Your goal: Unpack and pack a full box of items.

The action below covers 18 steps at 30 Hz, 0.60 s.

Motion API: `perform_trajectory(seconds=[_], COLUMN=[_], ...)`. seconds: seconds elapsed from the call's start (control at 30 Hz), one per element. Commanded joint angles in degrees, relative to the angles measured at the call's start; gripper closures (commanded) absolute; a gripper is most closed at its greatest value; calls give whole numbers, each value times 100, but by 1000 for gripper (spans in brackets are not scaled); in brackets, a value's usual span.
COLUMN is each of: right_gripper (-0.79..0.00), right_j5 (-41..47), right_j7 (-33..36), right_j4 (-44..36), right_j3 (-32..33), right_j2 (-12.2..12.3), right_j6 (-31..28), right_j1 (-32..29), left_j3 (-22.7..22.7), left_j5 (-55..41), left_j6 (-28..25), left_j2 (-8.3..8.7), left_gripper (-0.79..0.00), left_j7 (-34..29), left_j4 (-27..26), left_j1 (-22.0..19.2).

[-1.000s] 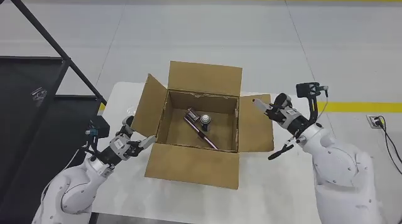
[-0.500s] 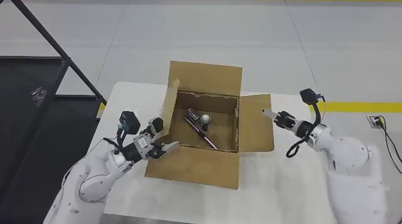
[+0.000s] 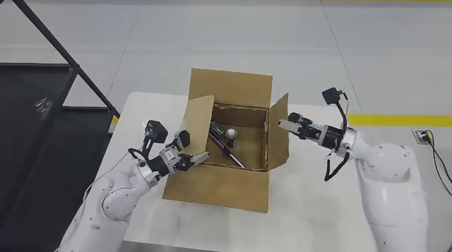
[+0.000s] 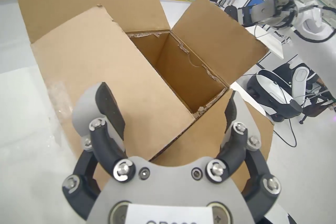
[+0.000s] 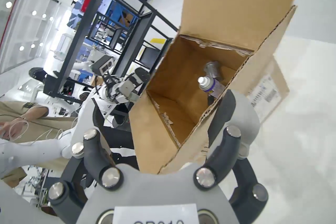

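Box (image 3: 215, 185) mouth open centrally, raised side flaps (image 3: 198, 121) narrowing it

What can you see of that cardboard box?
The brown corrugated cardboard box sits open on the white table. Its far flap leans back, its near flap folds outward, the right flap stands half raised, the left flap leans in over the opening. The right gripper, open, straddles one side flap's edge; the left gripper, open, is beside the other. A spray can is inside.

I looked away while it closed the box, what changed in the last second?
Both side flaps were lifted from flat: the left flap first, with the left gripper behind it, then the right flap, with the right gripper at its edge. Nothing gripped. The back flap, front flap and items inside stayed put.
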Motion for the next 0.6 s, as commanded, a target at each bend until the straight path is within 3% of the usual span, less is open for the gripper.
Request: perform_trajectory(seconds=[0.0,0.33,0.57], right_gripper=[-785,-785,-785], right_j5=[55,-367,-416], right_j7=[-18,-694,-1087], right_j4=[62,934,1560], right_j3=[-255,-1444,-1866], right_j2=[-11,-117,-167], right_j6=[1,-26,-163], right_j1=[126,725,964], left_j3=[48,223,314], left_j5=[-29,-208,-212], left_j6=[115,971,1063], left_j2=[-10,-84,-111], left_gripper=[-785,-785,-785], left_j7=[-10,101,140], left_j4=[35,283,398], left_j1=[-34,-188,-261])
